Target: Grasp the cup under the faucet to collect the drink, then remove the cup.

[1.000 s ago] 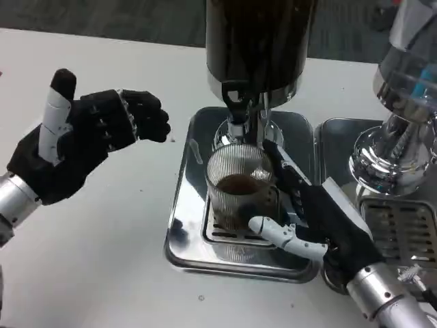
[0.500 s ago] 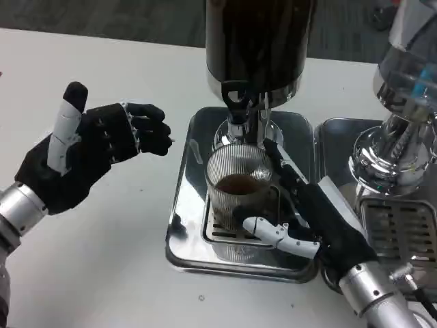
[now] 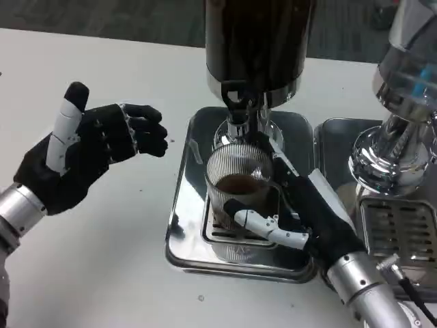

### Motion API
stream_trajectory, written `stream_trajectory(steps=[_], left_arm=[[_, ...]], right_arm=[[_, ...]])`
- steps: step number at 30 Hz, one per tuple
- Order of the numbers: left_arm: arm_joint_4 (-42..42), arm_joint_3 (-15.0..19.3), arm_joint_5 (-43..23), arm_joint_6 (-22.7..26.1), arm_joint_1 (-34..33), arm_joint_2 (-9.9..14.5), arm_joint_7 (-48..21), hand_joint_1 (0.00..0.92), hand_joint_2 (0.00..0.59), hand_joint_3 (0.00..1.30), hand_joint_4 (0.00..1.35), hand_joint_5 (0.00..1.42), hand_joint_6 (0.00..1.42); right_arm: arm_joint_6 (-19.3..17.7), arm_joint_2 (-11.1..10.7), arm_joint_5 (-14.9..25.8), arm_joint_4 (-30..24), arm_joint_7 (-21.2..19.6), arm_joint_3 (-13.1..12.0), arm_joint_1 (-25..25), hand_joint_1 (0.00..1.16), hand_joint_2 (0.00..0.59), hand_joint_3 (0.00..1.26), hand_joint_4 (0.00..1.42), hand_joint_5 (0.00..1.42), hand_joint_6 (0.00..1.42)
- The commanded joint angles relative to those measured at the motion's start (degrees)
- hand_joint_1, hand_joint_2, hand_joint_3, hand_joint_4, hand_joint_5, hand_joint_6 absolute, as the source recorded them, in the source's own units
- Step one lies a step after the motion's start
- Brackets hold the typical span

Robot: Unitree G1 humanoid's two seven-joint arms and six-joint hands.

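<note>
The right hand (image 3: 300, 215) reaches in from the lower right over the steel tray (image 3: 179, 225). Its white thumb lies across the near side of the cup (image 3: 239, 188) and its dark fingers (image 3: 276, 160) run up along the cup's right side, so it is around the cup from both sides; whether it has a firm grip cannot be told.

The cup is a ribbed clear glass holding some dark drink. It stands upright on the slotted grate in the tray, right below the black faucet (image 3: 235, 99).

To the left, well apart from the tray, the left hand (image 3: 89, 147) hovers above the white table (image 3: 102, 273). It holds nothing: the thumb points up and the fingers are loosely bent toward the tray, with a gap between them and the thumb.

Behind the cup rises the dark dispenser (image 3: 258, 41) on its chrome post. At the far right stands a second dispenser (image 3: 403, 89) with a chrome base on its own tray.
</note>
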Motion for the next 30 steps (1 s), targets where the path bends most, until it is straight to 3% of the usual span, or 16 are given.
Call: stream_trajectory(steps=[1,9,17,26,30], left_arm=[[0.28,-0.25,0.97,-0.03,1.05,0.85,0.61,0.0,0.106,0.58,0.56,0.55,0.5],[0.42,-0.1,0.93,0.26,1.33,1.46,1.06,0.0,0.12,0.6,0.57,0.57,0.52],[0.78,-0.08,0.92,0.43,1.44,2.09,1.37,0.0,0.124,0.61,0.58,0.57,0.53],[1.43,-0.11,0.96,0.75,1.31,2.34,1.66,0.0,0.123,0.61,0.58,0.58,0.54],[1.77,-0.17,1.04,0.73,1.28,2.3,1.87,0.0,0.121,0.61,0.58,0.58,0.54]], right_arm=[[-1.56,1.1,-1.06,2.48,-1.74,0.64,-1.66,0.69,0.205,0.0,0.0,0.0,0.05],[-0.46,2.19,-4.22,3.94,-4.71,1.75,-2.85,0.69,0.204,0.0,0.0,0.0,0.16],[-1.58,2.64,-5.81,6.71,-7.07,2.61,-3.83,0.74,0.195,0.0,0.0,0.17,0.31],[-1.46,3.11,-7.33,7.15,-10.81,2.83,-3.21,0.77,0.202,0.0,0.15,0.34,0.47],[-1.03,3.09,-8.21,6.89,-12.04,2.87,-2.91,0.79,0.197,0.06,0.23,0.4,0.55]])
